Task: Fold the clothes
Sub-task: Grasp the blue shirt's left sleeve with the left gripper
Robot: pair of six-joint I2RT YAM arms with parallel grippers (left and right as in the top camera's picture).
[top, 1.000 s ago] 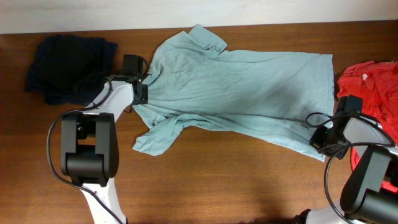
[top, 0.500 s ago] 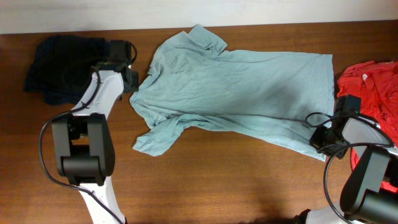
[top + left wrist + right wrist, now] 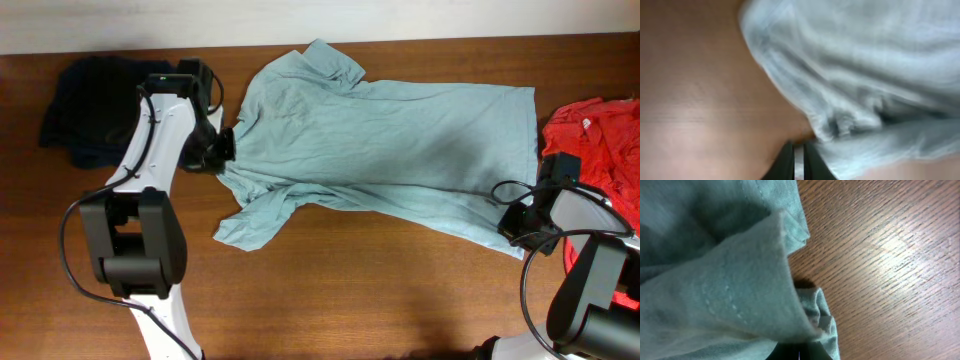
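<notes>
Left wrist view all blur: my left gripper (image 3: 799,156) shows only dark finger stubs at the bottom edge, grip unreadable. Right gripper (image 3: 799,355) tips are buried under the T-shirt (image 3: 730,280) fold. Red shirt (image 3: 600,135) just outboard of it is cropped.

Overhead straight down, both wrists close on T-shirt (image 3: 390,150)

The T-shirt (image 3: 400,150) lies spread across the middle of the surface (image 3: 400,300), neck end left, hem right, one sleeve toward the back and one toward the front. A heaped garment (image 3: 90,110) sits back left, beyond the left fingers (image 3: 225,146) at the neck end. A crumpled shirt (image 3: 600,135) lies at the right edge, beside the right fingers (image 3: 508,223) at the hem's front corner.
</notes>
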